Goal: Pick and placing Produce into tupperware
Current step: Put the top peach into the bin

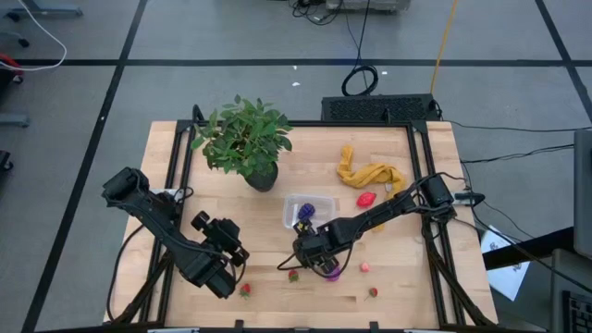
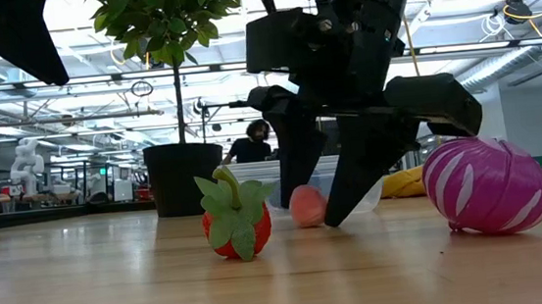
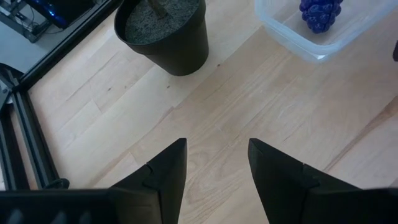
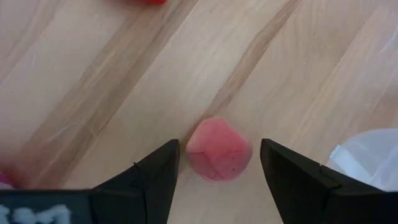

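1. The right claw (image 4: 217, 165) is down at the tabletop (image 1: 398, 277), just near of the tupperware (image 1: 310, 212), at the middle of the near half. Its fingers (image 4: 292, 177) stand apart, one on either side of a pink fruit (image 4: 219, 150) that lies on the wood; a small gap shows on each side, so it is not clamped.
2. In the low view the same claw's dark fingers (image 2: 352, 179) reach to the wood with the pink fruit (image 2: 307, 206) between them.
3. The tupperware sits near the tabletop's middle, right of the plant (image 1: 243, 139). A purple bumpy fruit (image 1: 304, 214) lies inside it; the left wrist view shows it as a dark blue cluster (image 3: 320, 14) against the clear wall (image 3: 292, 37).
4. A magenta striped fruit (image 2: 487, 184) lies on the wood just right of the right claw, near of the tupperware.
5. Loose red strawberry pieces: one (image 1: 293, 275) left of the right claw, one (image 1: 245, 289) farther left by the left arm, one (image 1: 373, 293) near the near edge on the right. A small pink piece (image 1: 364, 267) lies right of the claw, and a red fruit (image 1: 366, 198) lies beside the cloth (image 1: 370, 174) at far right.
6. The left claw (image 3: 216, 165) hangs over bare wood at near left, fingers apart with nothing between them, pointing toward the plant pot (image 3: 165, 31) and the tupperware.
7. A person (image 2: 255, 142) shows in the room beyond.
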{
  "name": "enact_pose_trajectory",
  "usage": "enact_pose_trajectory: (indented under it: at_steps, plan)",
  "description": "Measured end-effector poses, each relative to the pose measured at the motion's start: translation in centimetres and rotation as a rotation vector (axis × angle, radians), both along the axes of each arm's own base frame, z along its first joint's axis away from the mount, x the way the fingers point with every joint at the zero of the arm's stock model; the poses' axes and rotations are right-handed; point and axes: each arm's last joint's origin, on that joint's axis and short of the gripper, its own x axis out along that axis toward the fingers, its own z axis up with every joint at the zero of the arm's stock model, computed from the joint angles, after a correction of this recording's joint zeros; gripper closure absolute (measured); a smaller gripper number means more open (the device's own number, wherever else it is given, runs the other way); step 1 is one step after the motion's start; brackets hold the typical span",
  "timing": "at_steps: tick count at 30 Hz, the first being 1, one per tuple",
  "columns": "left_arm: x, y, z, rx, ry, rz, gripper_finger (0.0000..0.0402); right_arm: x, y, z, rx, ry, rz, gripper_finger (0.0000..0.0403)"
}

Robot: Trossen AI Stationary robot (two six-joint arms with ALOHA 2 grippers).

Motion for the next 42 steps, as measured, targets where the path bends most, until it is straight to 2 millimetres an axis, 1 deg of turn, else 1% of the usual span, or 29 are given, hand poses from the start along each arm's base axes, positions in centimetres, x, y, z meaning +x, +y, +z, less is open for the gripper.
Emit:
enact_pose_trajectory:
  at_steps: [12, 25, 32, 35, 42]
  plan:
    - [0.0, 0.0, 0.0, 0.002, -0.005, -0.002, 0.0224, 0.0, 0.3, 0.1, 0.001, -0.014, 0.003, 0.0188]
    - [0.0, 0.0, 0.0, 0.002, -0.006, -0.002, 0.0224, 0.1, 0.3, 0.1, 0.004, -0.023, 0.003, 0.0265]
    - [0.1, 0.0, 0.0, -0.002, -0.012, -0.002, 0.0224, -0.1, 1.1, 0.3, -0.007, -0.029, 0.022, 0.0275]
    - [0.2, -0.1, 0.0, -0.009, -0.018, -0.005, 0.0224, 0.1, 1.6, 0.9, -0.042, -0.046, 0.024, 0.0276]
    - [0.3, -0.3, -0.1, -0.020, -0.023, -0.025, 0.0224, 0.6, 2.3, 3.4, -0.047, -0.026, 0.024, 0.0276]
